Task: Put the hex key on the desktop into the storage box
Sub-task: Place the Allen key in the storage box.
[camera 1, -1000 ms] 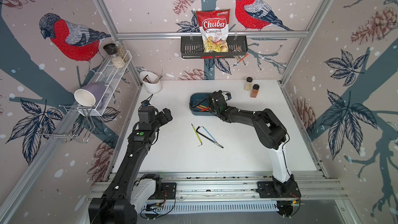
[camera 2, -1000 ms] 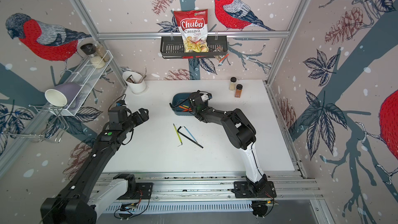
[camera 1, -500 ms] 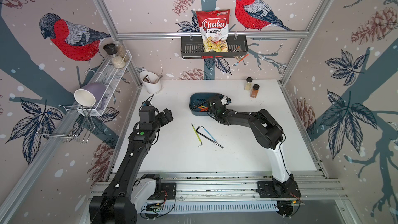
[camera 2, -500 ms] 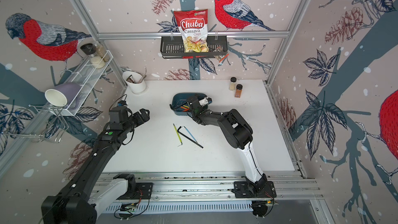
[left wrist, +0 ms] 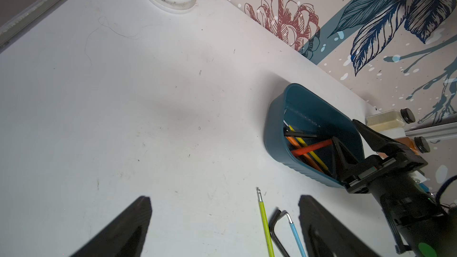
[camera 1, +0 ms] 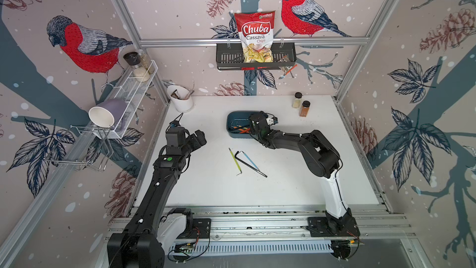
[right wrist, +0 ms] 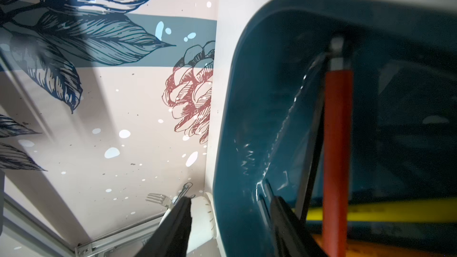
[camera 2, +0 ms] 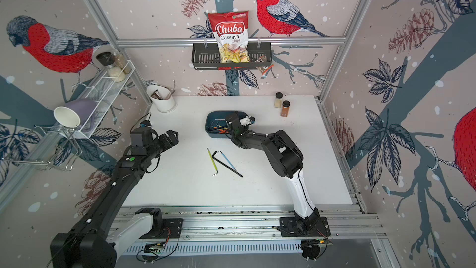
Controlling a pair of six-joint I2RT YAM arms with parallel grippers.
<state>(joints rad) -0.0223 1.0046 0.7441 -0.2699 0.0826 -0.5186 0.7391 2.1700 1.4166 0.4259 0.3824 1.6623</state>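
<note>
Both jaws of the right gripper (right wrist: 230, 200) stand apart and empty, one inside the storage box (left wrist: 277, 129), one beyond its far wall. A red hex key (left wrist: 311, 148) lies in the box, at the far middle of the desktop (camera 1: 296, 171). Nearer lie a yellow-green hex key (camera 1: 235, 162), a black hex key (camera 1: 252, 165) and a blue hex key (camera 1: 248, 158). Left of them the left gripper (left wrist: 223, 197) hovers, jaws wide, holding nothing.

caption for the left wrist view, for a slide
Right hand open at the storage box, three hex keys on the desktop.
</note>
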